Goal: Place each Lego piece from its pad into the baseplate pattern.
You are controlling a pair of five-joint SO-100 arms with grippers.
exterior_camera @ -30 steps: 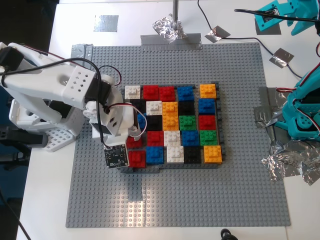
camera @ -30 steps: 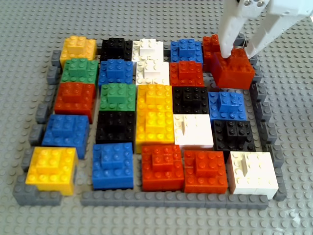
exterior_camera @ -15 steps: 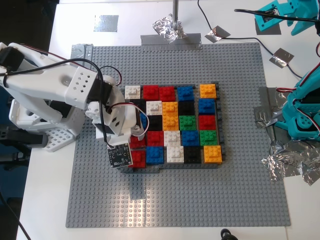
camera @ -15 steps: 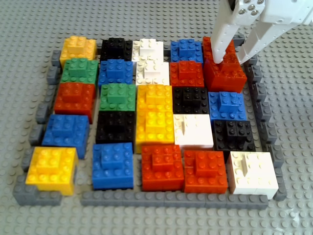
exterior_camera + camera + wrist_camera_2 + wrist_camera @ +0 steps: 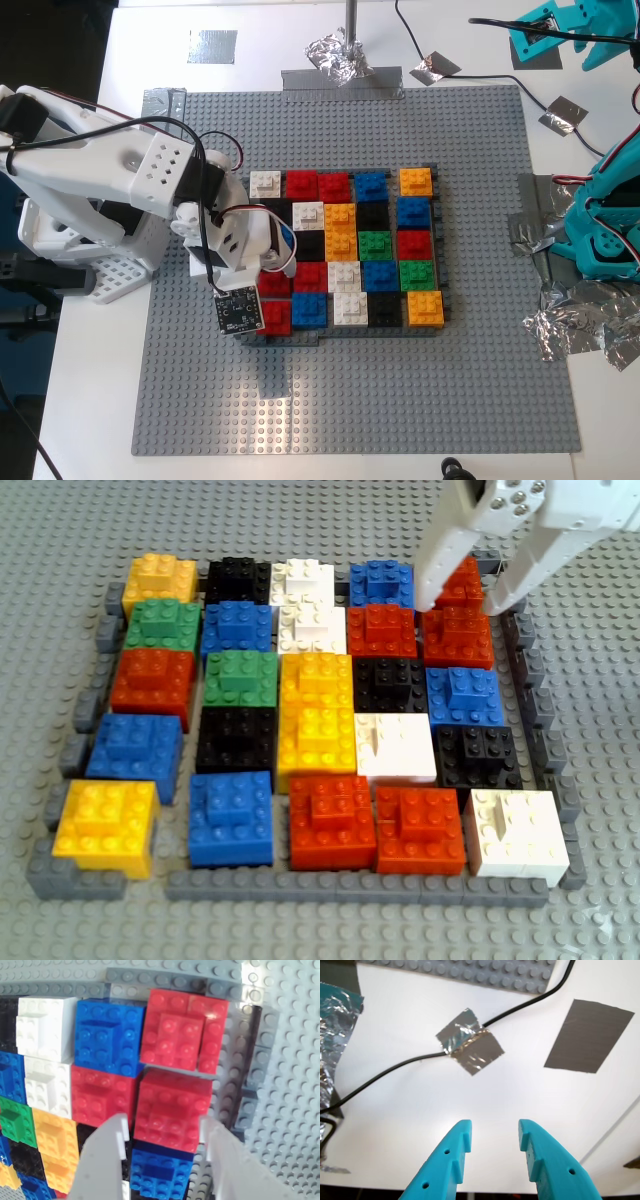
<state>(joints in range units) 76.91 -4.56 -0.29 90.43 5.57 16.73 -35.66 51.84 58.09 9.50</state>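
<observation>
All plastic here basically. The red Lego piece (image 5: 172,1110) is glossy moulded plastic with shiny studs, same as the rest of the baseplate pattern (image 5: 310,710). The big grey plate (image 5: 360,400) looks more matt, though light glares off it in spots. My first gripper (image 5: 165,1155) has smooth white plastic fingers, my second gripper (image 5: 494,1152) is smooth teal plastic. The table (image 5: 470,1095) is a plain white smooth surface, the tape patch (image 5: 470,1047) is crinkly silver foil, and the lumps (image 5: 585,325) are crumpled shiny foil
</observation>
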